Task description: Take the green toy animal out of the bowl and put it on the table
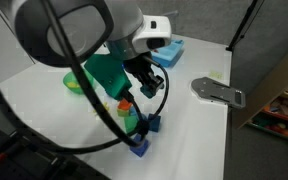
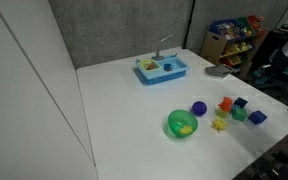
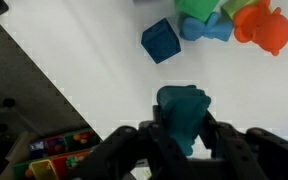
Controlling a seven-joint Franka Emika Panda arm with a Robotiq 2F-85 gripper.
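Placement is the step in hand: the gripper (image 3: pixel 182 128) is clamped on the toy (image 3: pixel 181 108), which hangs above the table (image 3: pixel 94 60), clear of the bowl (image 2: pixel 171 120), near the worktop edge where the blocks lie. We judge it best to lower straight onto the bare white patch beneath, short of the blue cube (image 3: pixel 160 40) and inward from the edge, parting the fingers only once the toy rests. In the wrist view its long axis runs along the fingers, its broad lumpy end pointing toward the cube; whether it tilts we cannot tell.
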